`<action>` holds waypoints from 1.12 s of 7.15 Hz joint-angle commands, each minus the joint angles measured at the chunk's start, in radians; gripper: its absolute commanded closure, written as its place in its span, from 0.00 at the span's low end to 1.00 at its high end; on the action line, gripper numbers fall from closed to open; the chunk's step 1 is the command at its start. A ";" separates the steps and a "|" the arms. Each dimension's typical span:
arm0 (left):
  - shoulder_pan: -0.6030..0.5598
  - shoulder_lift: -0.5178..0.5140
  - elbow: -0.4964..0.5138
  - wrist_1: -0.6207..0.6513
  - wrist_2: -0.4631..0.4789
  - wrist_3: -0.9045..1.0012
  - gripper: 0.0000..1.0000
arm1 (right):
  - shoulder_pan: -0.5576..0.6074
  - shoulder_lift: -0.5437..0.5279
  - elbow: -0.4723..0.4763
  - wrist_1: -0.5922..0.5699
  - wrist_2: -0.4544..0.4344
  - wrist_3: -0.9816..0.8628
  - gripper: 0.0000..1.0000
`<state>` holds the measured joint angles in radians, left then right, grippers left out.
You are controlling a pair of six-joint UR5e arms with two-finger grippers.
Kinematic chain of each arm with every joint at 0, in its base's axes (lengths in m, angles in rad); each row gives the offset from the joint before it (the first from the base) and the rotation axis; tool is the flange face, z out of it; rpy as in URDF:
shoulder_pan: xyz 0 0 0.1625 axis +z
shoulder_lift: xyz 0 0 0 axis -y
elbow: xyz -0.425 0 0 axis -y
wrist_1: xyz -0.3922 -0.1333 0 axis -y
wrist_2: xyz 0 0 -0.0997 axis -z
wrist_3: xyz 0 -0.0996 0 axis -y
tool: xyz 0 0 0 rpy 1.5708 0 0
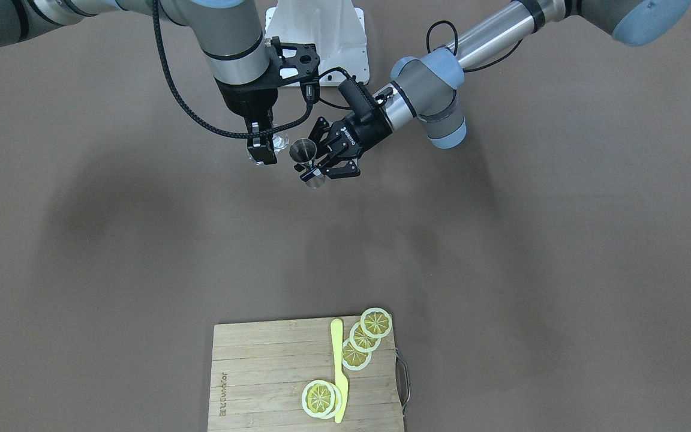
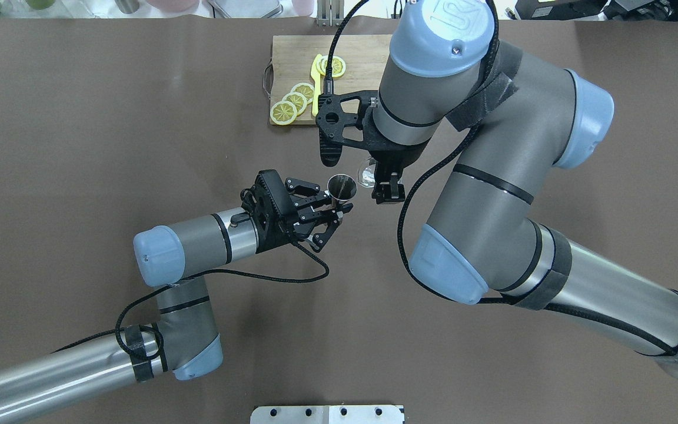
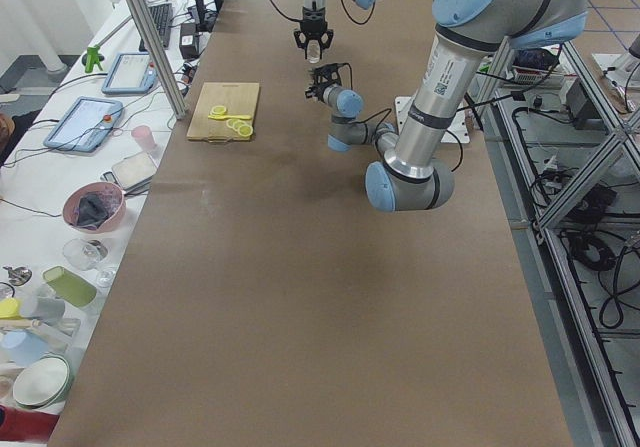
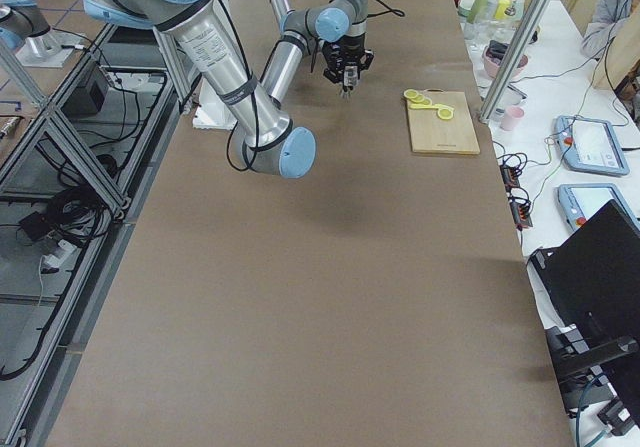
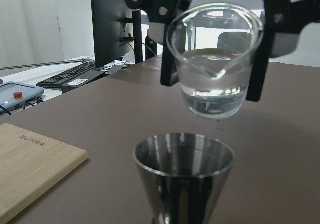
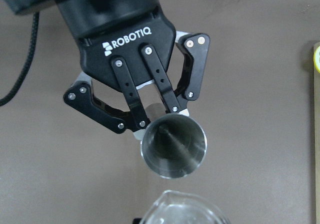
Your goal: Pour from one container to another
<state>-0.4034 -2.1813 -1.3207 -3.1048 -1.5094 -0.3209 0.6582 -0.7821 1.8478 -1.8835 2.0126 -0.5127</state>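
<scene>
Front-facing view: over the brown desk (image 1: 501, 240), the left gripper (image 1: 312, 168) clamps the waist of the upright steel jigger (image 1: 302, 150). Just beside it, the right gripper (image 1: 263, 147) grips the clear glass (image 1: 279, 143). The wooden board (image 1: 261, 372), its engraved lettering unreadable, carries lemon slices (image 1: 363, 337) and a yellow knife (image 1: 338, 372).

Left wrist view: the glass holds clear liquid, above and near the jigger's mouth, apart.

Right wrist view: the left gripper reads "ROBOTIQ".

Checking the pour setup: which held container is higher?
The clear glass tumbler, in the right gripper, hangs above the steel jigger in the left gripper.
</scene>
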 commanded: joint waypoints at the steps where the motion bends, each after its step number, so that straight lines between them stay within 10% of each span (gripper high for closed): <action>1: 0.000 0.000 0.000 0.000 0.000 0.000 1.00 | -0.011 0.012 -0.008 -0.025 -0.023 -0.003 1.00; 8: 0.000 0.000 0.000 0.000 0.000 0.000 1.00 | -0.015 0.086 -0.077 -0.074 -0.037 -0.006 1.00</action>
<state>-0.4034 -2.1813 -1.3208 -3.1048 -1.5094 -0.3206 0.6428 -0.7119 1.7918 -1.9565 1.9762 -0.5184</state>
